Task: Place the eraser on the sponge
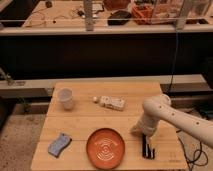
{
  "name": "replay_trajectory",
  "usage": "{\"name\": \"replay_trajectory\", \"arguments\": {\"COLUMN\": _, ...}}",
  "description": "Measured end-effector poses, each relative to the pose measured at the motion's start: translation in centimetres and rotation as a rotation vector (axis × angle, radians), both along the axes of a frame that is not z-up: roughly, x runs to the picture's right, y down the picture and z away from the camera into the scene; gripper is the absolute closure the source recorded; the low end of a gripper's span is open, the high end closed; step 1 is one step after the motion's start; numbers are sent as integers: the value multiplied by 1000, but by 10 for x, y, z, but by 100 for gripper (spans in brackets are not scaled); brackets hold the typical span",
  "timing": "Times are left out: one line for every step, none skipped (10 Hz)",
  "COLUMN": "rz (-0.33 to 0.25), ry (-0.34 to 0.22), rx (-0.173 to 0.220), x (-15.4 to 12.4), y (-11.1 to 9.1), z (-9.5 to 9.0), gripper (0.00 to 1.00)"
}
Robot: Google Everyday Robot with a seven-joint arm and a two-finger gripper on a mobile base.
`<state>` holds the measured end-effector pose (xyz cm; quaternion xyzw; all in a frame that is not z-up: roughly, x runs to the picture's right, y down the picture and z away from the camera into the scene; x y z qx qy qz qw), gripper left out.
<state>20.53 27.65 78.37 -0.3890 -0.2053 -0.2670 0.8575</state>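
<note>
The gripper (146, 137) stands low over the near right part of the table (85, 125), at the end of an arm that reaches in from the right. Whether it is spread or pressed together cannot be told. The eraser (148, 151) lies directly beneath it and just nearward, on the tabletop, with its long axis running from the far side to the near side. Contact between the two cannot be confirmed. The sponge (60, 144) lies well apart, off to the side of the gripper away from the arm, and carries nothing. The orange plate (105, 148) sits between the gripper and the sponge and appears bare. Beyond the gripper stand a whitish box (112, 103) and a cup (65, 98), whose contents cannot be seen. In my judgement, the coming move turns on carrying the eraser sideways across the plate.
</note>
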Motion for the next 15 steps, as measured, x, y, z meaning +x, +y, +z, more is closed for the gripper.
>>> {"name": "replay_trajectory", "arguments": {"rz": -1, "ry": 1, "rx": -1, "x": 0, "y": 0, "z": 1, "gripper": 20}}
{"name": "replay_trajectory", "arguments": {"rz": -1, "ry": 3, "rx": -2, "x": 0, "y": 0, "z": 1, "gripper": 20}}
{"name": "replay_trajectory", "arguments": {"rz": -6, "ry": 6, "rx": -4, "x": 2, "y": 1, "z": 2, "gripper": 20}}
{"name": "replay_trajectory", "arguments": {"rz": -6, "ry": 7, "rx": -5, "x": 2, "y": 1, "z": 2, "gripper": 20}}
{"name": "replay_trajectory", "arguments": {"rz": -4, "ry": 7, "rx": -5, "x": 2, "y": 1, "z": 3, "gripper": 20}}
{"name": "replay_trajectory", "arguments": {"rz": -3, "ry": 9, "rx": -5, "x": 2, "y": 1, "z": 3, "gripper": 20}}
{"name": "replay_trajectory", "arguments": {"rz": -1, "ry": 12, "rx": -6, "x": 2, "y": 1, "z": 3, "gripper": 20}}
{"name": "replay_trajectory", "arguments": {"rz": -1, "ry": 12, "rx": -7, "x": 1, "y": 1, "z": 4, "gripper": 20}}
{"name": "replay_trajectory", "arguments": {"rz": -4, "ry": 14, "rx": -8, "x": 3, "y": 1, "z": 4, "gripper": 20}}
{"name": "replay_trajectory", "arguments": {"rz": -5, "ry": 15, "rx": -9, "x": 3, "y": 1, "z": 5, "gripper": 20}}
{"name": "replay_trajectory", "arguments": {"rz": -5, "ry": 17, "rx": -9, "x": 3, "y": 1, "z": 5, "gripper": 20}}
{"name": "replay_trajectory", "arguments": {"rz": -3, "ry": 20, "rx": -9, "x": 3, "y": 1, "z": 5, "gripper": 20}}
{"name": "replay_trajectory", "arguments": {"rz": -2, "ry": 21, "rx": -9, "x": 3, "y": 1, "z": 6, "gripper": 20}}
{"name": "replay_trajectory", "arguments": {"rz": -2, "ry": 23, "rx": -10, "x": 4, "y": 1, "z": 6, "gripper": 20}}
{"name": "replay_trajectory", "arguments": {"rz": -3, "ry": 24, "rx": -11, "x": 4, "y": 1, "z": 6, "gripper": 20}}
